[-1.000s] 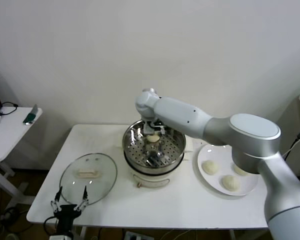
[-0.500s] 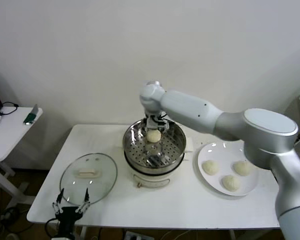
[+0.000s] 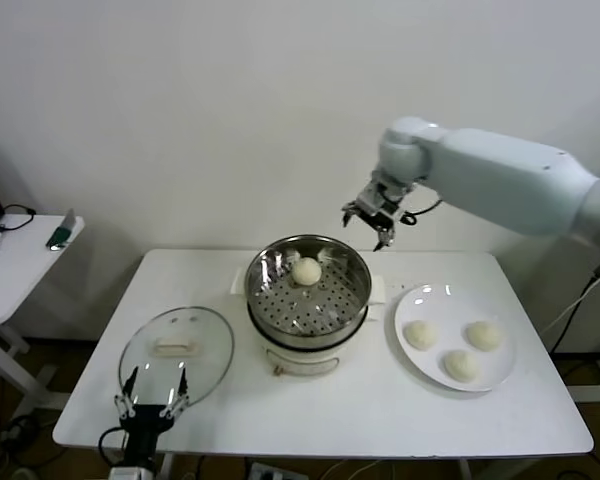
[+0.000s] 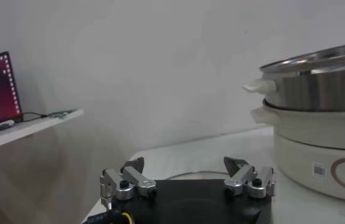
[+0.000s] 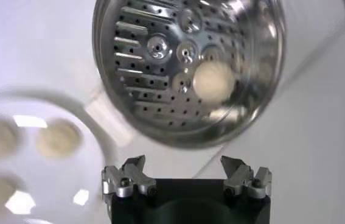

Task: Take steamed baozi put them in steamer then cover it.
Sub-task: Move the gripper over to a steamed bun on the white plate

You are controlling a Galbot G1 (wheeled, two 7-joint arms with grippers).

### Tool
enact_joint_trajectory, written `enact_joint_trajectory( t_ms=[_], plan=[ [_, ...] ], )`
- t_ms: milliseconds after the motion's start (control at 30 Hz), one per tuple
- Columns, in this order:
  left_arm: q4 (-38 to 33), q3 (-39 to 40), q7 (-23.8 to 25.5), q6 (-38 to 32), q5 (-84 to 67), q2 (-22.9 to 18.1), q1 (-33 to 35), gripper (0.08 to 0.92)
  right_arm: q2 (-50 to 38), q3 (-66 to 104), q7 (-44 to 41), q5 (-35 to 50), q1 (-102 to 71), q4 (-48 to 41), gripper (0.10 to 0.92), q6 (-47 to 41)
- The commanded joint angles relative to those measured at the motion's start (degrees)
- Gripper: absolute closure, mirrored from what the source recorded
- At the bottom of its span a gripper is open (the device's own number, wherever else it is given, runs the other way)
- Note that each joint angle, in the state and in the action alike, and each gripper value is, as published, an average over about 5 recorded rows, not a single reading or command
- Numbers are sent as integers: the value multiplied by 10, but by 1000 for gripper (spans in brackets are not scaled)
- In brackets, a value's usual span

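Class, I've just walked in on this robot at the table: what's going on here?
The robot is loading small white dough buns into a round shiny steel steamer pot. One bun sits on its perforated tray; three more wait on the round white plate. The right gripper hangs open and empty above the table, between pot and plate. The left gripper is open at the table's front edge, near the flat glass lid, which is off the pot.

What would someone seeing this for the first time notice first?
The shiny steamer at the table's centre, open, with one baozi on its perforated tray. Above and to its right the right gripper hangs open and empty. Three more baozi sit on the white plate to the right; the glass lid lies left.
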Motion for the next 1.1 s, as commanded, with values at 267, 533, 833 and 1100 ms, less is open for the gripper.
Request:
enact_joint_trajectory(
  t_ms=[267,533,833,1100],
  plan=[
    [-7,-9,-13,-7,-10,1,10,177,-133,52,-12,28,-189,-12,203,-153],
    [-4,-3,-11,0,3,-1,4,177,-103,169,-5,-83,-308,-74,203,-124],
    [2,-1,-12,2,15,-2,2,177,-57,217,3,-107,-360,-121,203,-120],
    [7,-1,-17,2,19,-6,0,177,-37,233,7,-119,-379,-139,203,-116]
  ],
)
